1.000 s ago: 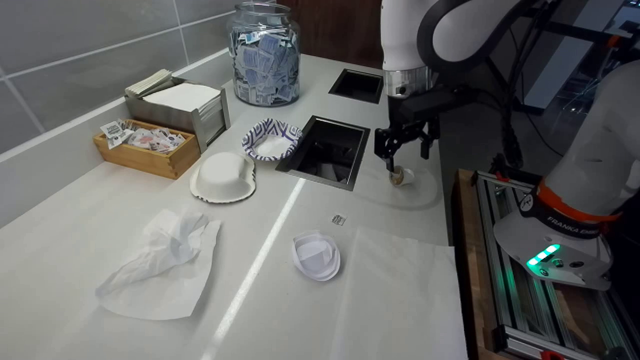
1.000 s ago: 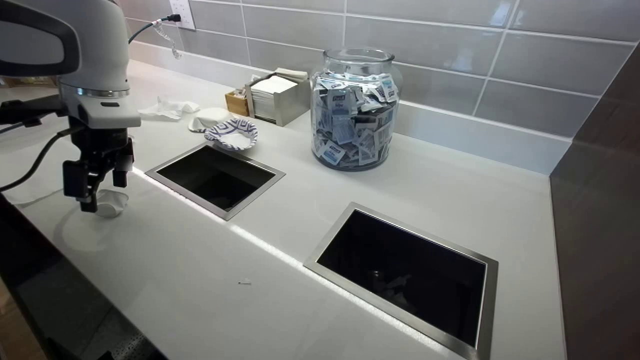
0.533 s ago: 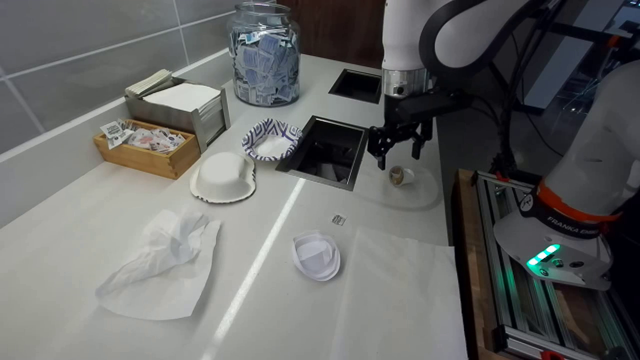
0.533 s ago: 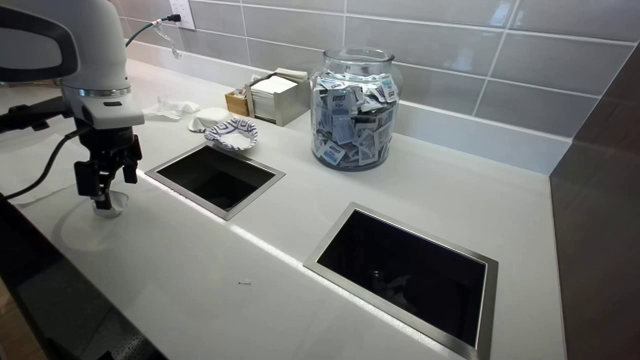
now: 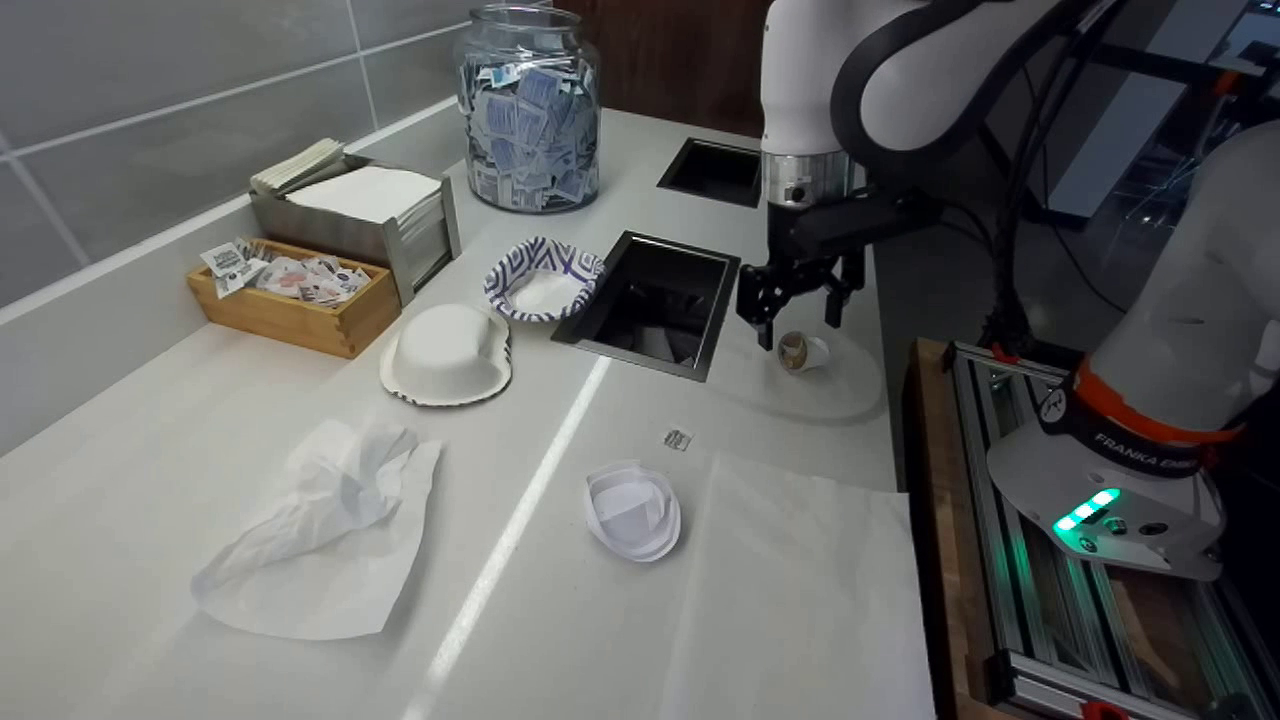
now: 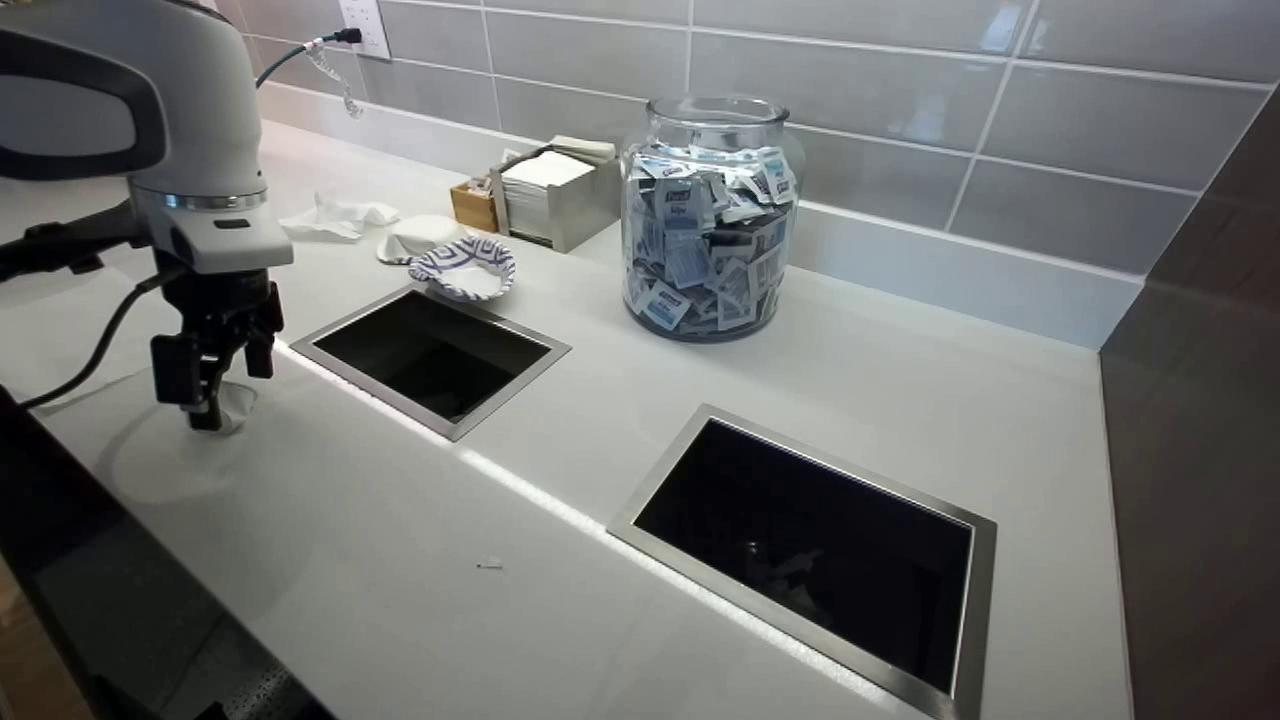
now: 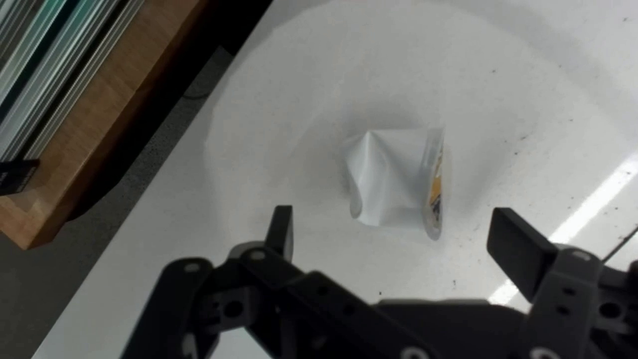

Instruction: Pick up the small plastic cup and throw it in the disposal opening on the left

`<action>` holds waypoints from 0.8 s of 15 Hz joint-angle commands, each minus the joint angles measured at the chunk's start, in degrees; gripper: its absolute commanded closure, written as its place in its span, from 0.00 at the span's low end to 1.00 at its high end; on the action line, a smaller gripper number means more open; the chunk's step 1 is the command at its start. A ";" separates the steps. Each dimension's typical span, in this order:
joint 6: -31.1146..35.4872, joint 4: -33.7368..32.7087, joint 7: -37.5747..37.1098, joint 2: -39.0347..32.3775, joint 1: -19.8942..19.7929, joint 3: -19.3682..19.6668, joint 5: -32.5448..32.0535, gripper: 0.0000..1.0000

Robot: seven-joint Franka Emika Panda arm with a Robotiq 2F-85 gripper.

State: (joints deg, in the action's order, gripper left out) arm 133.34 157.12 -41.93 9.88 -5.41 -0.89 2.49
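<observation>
The small plastic cup (image 5: 803,352) is white and lies on its side on the counter. It also shows in an exterior view (image 6: 240,402), partly hidden by a finger. In the wrist view the cup (image 7: 391,177) looks crumpled, with an orange and brown printed end facing right. My gripper (image 5: 799,329) is open and empty, just above the cup. In the wrist view the gripper's fingers (image 7: 394,229) are wide apart, with the cup in line with the gap, slightly ahead of the tips. The nearer disposal opening (image 5: 630,362) is beside the gripper; its metal rim also shows in an exterior view (image 6: 508,393).
A second opening (image 6: 780,613) lies farther along the counter. A patterned bowl (image 5: 510,275) touches the nearer opening's edge, with an upturned bowl (image 5: 445,350) beside it. A glass jar (image 5: 530,120), napkin holder (image 5: 425,240), wooden box (image 5: 290,318), crumpled paper (image 5: 330,520) and folded white paper (image 5: 632,510) stand around.
My gripper has shifted a little toward the nearer opening, then lowered slightly by the cup. It has stayed open. The cup has not moved.
</observation>
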 commanded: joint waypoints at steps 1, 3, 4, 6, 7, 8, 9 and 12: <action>0.20 -0.11 1.32 -1.48 0.69 0.34 1.67 0.00; 0.11 -0.12 1.78 -2.01 0.90 0.35 2.11 0.00; 0.10 -0.12 1.97 -2.26 1.00 0.38 2.31 0.00; 0.18 -0.10 2.42 -2.63 1.13 0.44 2.74 0.00; 0.38 0.02 2.78 -2.82 1.23 0.48 3.10 0.00; 0.50 0.02 3.46 -3.11 1.35 0.57 3.73 0.00; 0.64 0.04 4.19 -3.35 1.47 0.61 4.44 0.00; 0.62 0.05 5.72 -3.95 1.63 0.61 6.09 0.00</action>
State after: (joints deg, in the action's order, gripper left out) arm 133.34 157.10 -38.47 7.03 -4.65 -0.88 6.24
